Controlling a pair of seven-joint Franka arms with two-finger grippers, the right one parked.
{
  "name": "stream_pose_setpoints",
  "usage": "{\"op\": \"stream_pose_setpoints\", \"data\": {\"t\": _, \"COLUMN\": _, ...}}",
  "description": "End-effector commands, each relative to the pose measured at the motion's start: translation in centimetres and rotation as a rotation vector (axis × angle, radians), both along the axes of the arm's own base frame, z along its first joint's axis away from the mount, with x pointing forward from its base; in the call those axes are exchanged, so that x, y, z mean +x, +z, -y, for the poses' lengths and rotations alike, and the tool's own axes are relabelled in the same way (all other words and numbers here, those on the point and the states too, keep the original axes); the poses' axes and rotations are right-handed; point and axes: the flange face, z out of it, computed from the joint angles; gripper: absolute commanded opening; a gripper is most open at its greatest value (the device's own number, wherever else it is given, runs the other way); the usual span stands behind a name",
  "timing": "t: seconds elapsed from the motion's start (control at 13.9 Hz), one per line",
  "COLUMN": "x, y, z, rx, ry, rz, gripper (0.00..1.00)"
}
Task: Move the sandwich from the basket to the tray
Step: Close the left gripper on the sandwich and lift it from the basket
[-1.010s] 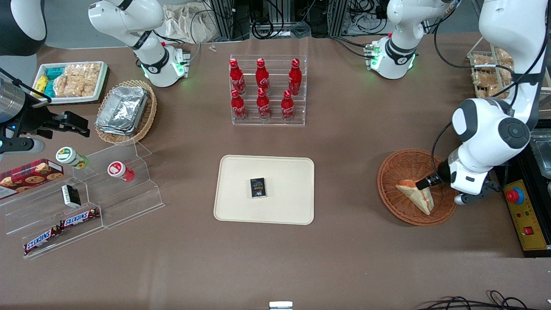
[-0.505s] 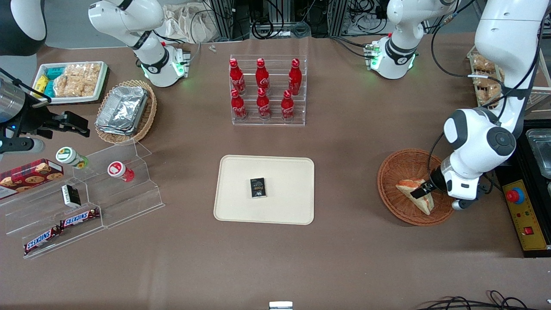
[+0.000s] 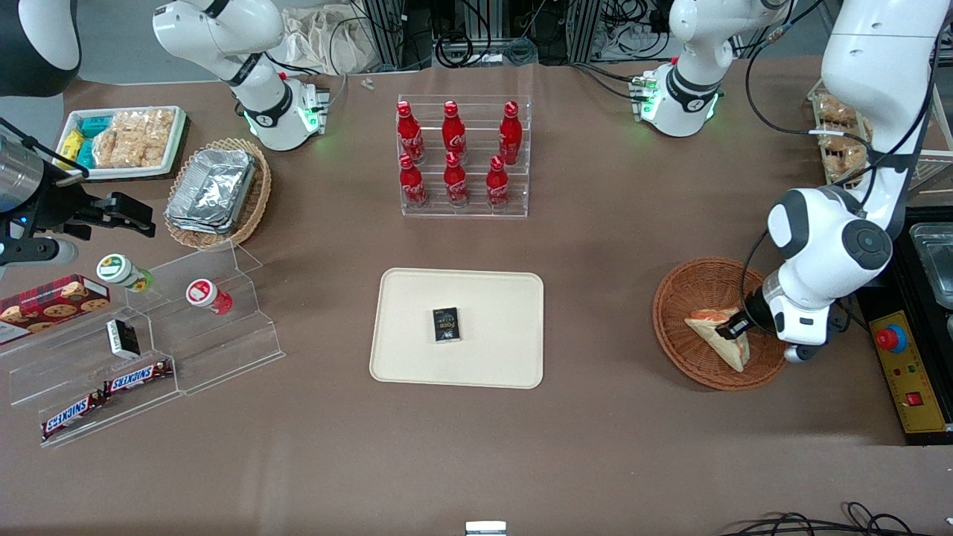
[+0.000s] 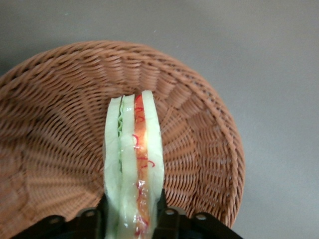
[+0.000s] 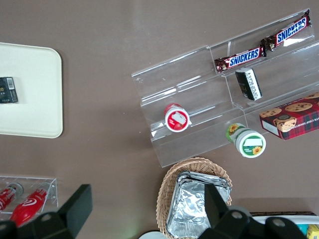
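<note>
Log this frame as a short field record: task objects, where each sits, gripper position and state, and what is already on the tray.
sandwich: in the basket, standing on edge, filling layers facing the wrist camera
basket: on the table toward the working arm's end
gripper: down in the basket, fingers pressed on both bread faces of the sandwich
tray: mid-table, nearer the front camera than the bottle rack
on tray: one small black box
task step: sandwich gripped, not yet out of the basket

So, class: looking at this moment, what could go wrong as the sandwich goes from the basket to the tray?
1. The end effector pinches only one end of the soft sandwich; it might sag or slip out.
2. Lifted low, it could snag the basket rim.
3. A small black packet sits mid-tray; the sandwich may land on it.
</note>
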Motion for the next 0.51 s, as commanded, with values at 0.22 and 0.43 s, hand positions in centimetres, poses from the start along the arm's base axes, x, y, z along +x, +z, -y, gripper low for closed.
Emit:
{"op": "stream_pose_setpoints", "data": {"t": 0.22, "x": -1.6, "y": 12.2, "z": 0.9, "rx": 0.049, "ry": -0.008, "rz": -0.11, "gripper": 0.13}}
{"op": "stream_pose_setpoints", "data": {"t": 0.43, "x": -0.9, "y": 18.4, "z": 3.5, "rx": 0.027, "ry": -0.057, "rz": -0.18, "gripper": 0.13}}
